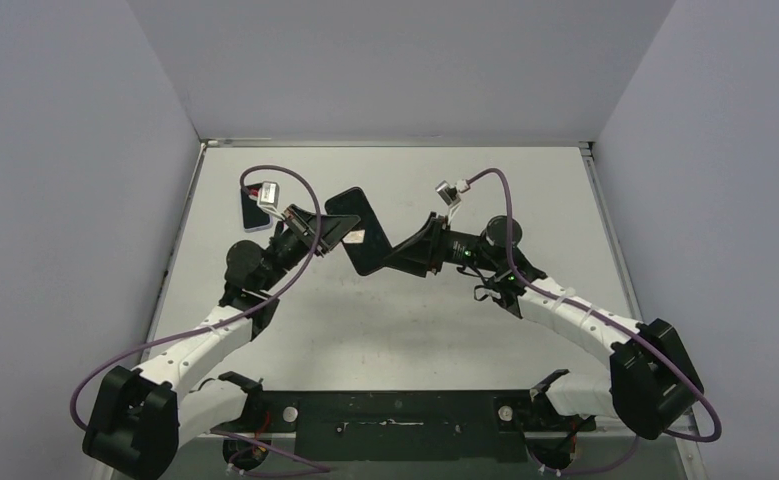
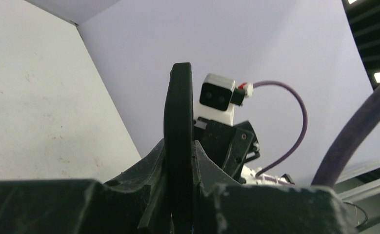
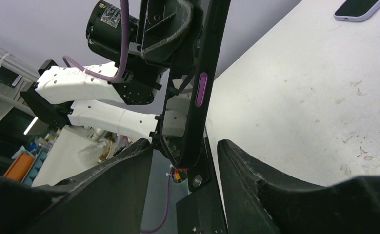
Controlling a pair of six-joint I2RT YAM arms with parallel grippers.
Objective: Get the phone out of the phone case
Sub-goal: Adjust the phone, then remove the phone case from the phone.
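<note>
The job is still under way: another phone [image 1: 255,210] lies flat on the table [image 1: 415,330] beside the left arm, well apart from the case [image 1: 357,232], which hangs in the air between both arms with the phone still in it. What is left, I judge, is getting the phone out of the case. The left gripper [image 1: 327,232] pinches the case's edge. The right gripper [image 3: 184,146] stands spread around its end (gaps show on both sides). The case is a thin matte black shell with a purple side button [image 3: 201,90], and the other phone is a glossy dark slab with a pale rounded rim.
</note>
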